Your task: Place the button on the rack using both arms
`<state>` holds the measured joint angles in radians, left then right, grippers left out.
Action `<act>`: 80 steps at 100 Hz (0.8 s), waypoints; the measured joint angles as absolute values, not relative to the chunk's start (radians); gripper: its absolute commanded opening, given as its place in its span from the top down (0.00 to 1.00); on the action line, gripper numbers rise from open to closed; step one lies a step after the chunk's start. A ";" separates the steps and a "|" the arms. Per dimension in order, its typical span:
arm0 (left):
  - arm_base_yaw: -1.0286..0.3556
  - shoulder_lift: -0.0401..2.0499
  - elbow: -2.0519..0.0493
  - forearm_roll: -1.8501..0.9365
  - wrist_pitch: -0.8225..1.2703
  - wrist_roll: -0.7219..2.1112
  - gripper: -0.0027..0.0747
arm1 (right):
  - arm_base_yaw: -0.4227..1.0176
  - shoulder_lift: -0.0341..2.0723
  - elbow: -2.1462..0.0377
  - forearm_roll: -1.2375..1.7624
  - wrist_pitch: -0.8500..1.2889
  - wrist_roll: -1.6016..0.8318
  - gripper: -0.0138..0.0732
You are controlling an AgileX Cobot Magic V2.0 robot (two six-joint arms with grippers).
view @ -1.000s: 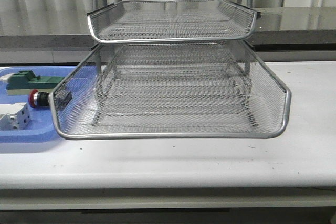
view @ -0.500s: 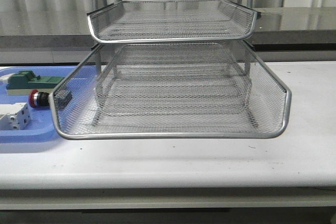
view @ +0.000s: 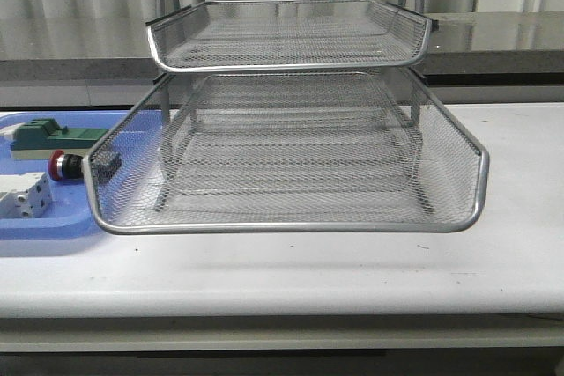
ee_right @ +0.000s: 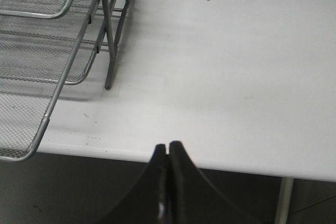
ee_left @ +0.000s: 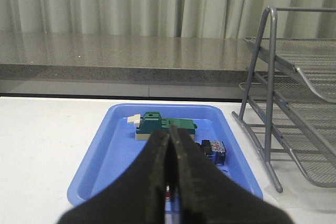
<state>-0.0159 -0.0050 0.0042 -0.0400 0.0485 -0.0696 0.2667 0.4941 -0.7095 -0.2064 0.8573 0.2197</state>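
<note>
The button (view: 59, 165) lies on its side in the blue tray (view: 40, 237), red cap to the left, its dark body partly behind the rack's mesh. In the left wrist view its black and blue body (ee_left: 214, 151) shows just beside my fingers. The silver wire-mesh rack (view: 291, 227) fills the table's middle, its middle tier slid forward. My left gripper (ee_left: 169, 132) is shut and empty, held over the near end of the tray. Over the table's front edge, to the right of the rack (ee_right: 108, 35), my right gripper (ee_right: 168, 147) is shut and empty. Neither arm shows in the front view.
A green block (view: 55, 136) and a white terminal block (view: 23, 195) share the blue tray (ee_left: 100, 156) with the button. The green block (ee_left: 164, 125) lies beyond my left fingertips. The rack's thin legs (ee_left: 269, 93) stand right of the tray. A grey ledge runs along the back.
</note>
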 measured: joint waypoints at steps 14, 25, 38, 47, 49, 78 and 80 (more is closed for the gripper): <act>-0.016 -0.005 0.004 -0.040 0.048 -0.070 0.99 | 0.267 0.494 -0.709 -0.206 0.860 0.220 0.97; -0.016 -0.005 0.004 -0.040 0.048 -0.070 0.99 | 0.267 0.494 -0.709 -0.206 0.860 0.220 0.97; -0.016 -0.005 0.004 -0.040 0.048 -0.070 0.99 | 0.267 0.494 -0.709 -0.206 0.861 0.220 0.97; -0.016 -0.005 0.004 -0.040 0.048 -0.070 0.99 | 0.267 0.494 -0.709 -0.206 0.861 0.220 0.97; -0.016 -0.005 0.004 -0.040 0.048 -0.070 0.99 | 0.267 0.494 -0.709 -0.206 0.861 0.220 0.97; -0.016 -0.005 0.004 -0.040 0.038 -0.070 0.99 | 0.267 0.494 -0.709 -0.206 0.861 0.220 0.97; -0.016 -0.005 0.004 -0.040 0.035 -0.070 0.99 | 0.267 0.494 -0.709 -0.206 0.861 0.220 0.97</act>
<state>-0.0159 -0.0050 0.0042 -0.0400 0.0346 -0.0696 0.2667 0.4941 -0.7095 -0.2064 0.8612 0.2197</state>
